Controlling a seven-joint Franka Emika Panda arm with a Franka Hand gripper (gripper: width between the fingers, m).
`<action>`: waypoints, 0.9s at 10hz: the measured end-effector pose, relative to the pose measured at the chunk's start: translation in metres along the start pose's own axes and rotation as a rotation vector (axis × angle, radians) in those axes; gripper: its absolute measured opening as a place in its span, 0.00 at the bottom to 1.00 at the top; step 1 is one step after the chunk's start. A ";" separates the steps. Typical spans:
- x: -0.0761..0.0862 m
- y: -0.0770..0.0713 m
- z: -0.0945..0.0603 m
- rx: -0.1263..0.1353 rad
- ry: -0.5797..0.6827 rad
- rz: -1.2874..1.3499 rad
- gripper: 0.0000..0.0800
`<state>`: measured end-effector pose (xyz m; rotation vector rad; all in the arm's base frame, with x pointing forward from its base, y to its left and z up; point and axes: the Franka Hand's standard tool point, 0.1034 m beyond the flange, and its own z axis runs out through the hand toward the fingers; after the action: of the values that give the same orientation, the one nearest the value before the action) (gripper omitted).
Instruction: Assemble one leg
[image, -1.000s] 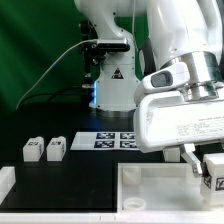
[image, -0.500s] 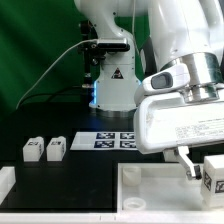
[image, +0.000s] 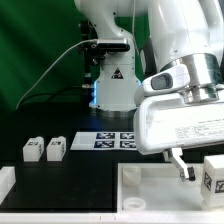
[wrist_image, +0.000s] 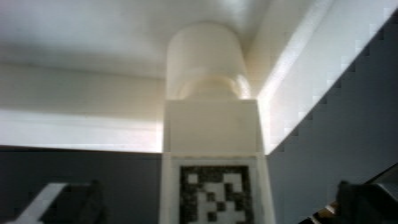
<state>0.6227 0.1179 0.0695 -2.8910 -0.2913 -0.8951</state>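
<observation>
One leg (image: 212, 174), a white block with a black-and-white tag, stands on the large white tray-like piece (image: 150, 182) at the exterior view's right edge. My gripper (image: 200, 168) is over it, with one finger (image: 181, 167) showing apart from the leg on its left. In the wrist view the leg (wrist_image: 214, 140) runs up the middle with its tag near the gripper (wrist_image: 214, 205). The dark fingers (wrist_image: 63, 200) stand well clear of it on both sides, so the gripper is open. Two more legs (image: 32, 149) (image: 54, 149) stand at the exterior view's left.
The marker board (image: 112, 140) lies on the black table in front of the arm's base (image: 112, 85). A white piece (image: 5, 182) sits at the lower left corner. A green backdrop stands behind.
The visible finger has moved away from the leg toward the exterior view's left. The gripper has opened and let go of the leg, which stays on the tray-like piece.
</observation>
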 end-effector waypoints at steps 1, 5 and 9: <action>0.000 0.000 0.000 0.000 0.000 0.000 0.81; 0.009 0.002 -0.013 0.002 -0.061 0.052 0.81; 0.020 0.006 -0.029 0.056 -0.425 0.139 0.81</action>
<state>0.6244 0.1105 0.1042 -2.9765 -0.1394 -0.2408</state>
